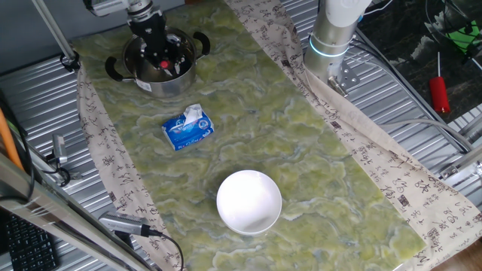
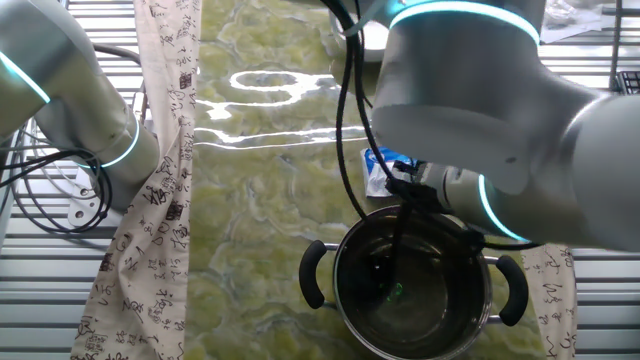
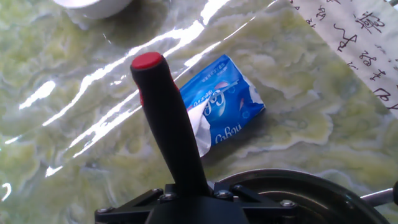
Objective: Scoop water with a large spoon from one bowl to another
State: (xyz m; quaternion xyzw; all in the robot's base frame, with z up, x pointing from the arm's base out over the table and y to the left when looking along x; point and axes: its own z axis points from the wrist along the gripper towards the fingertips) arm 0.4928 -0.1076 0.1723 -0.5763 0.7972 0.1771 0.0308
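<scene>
The steel pot (image 1: 160, 66) with two black side handles stands at the far end of the green mat; it also shows in the other fixed view (image 2: 415, 290). My gripper (image 1: 161, 51) hangs over the pot and is shut on the black ladle. In the hand view the ladle's handle (image 3: 171, 130) rises from the jaws and ends in a red tip (image 3: 147, 61). In the other fixed view the ladle's shaft (image 2: 400, 240) reaches down into the pot; its scoop is hard to make out. The white bowl (image 1: 249, 201) sits near the mat's front end, apart from the pot.
A blue tissue pack (image 1: 188, 126) lies on the mat between pot and bowl, also in the hand view (image 3: 221, 102). A red-handled screwdriver (image 1: 439, 92) lies off the mat at the right. The arm's base (image 1: 331, 38) stands at the back right. Cables lie at the front left.
</scene>
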